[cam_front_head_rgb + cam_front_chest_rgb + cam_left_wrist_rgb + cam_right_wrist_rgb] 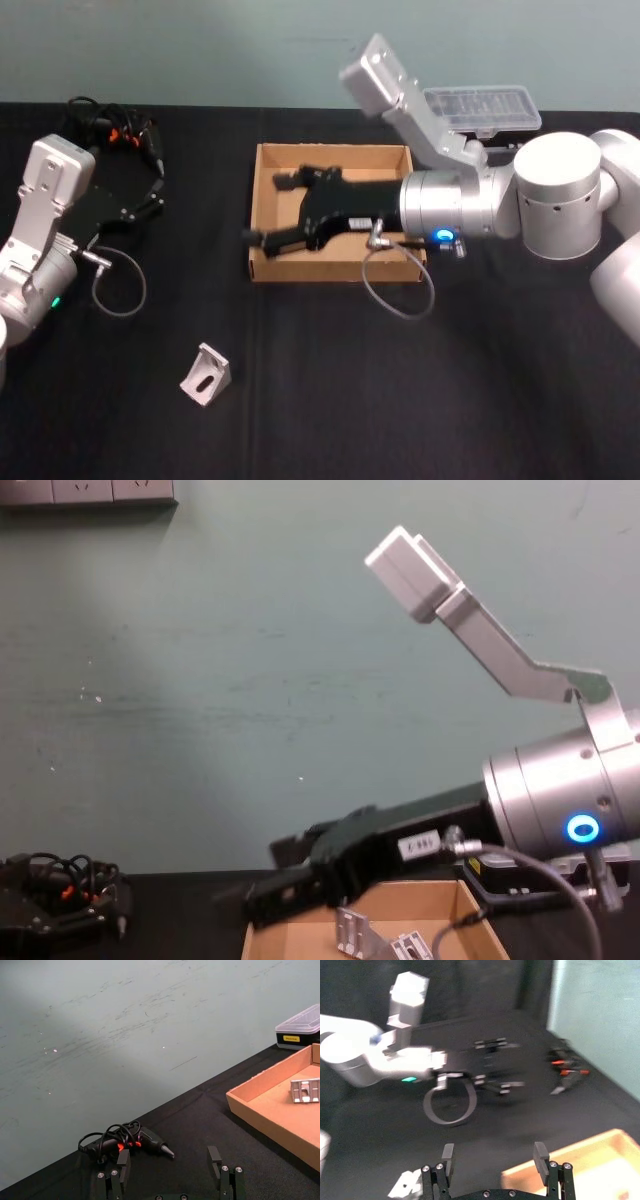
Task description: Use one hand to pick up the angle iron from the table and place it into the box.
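Black table, right tool wide apart and empty over the box; left tool apart too, far left.

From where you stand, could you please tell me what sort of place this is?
Probably a robotics lab or test bench: a black table against a green wall, a glue gun and an angle iron lying loose, and the right gripper open over a cardboard box.
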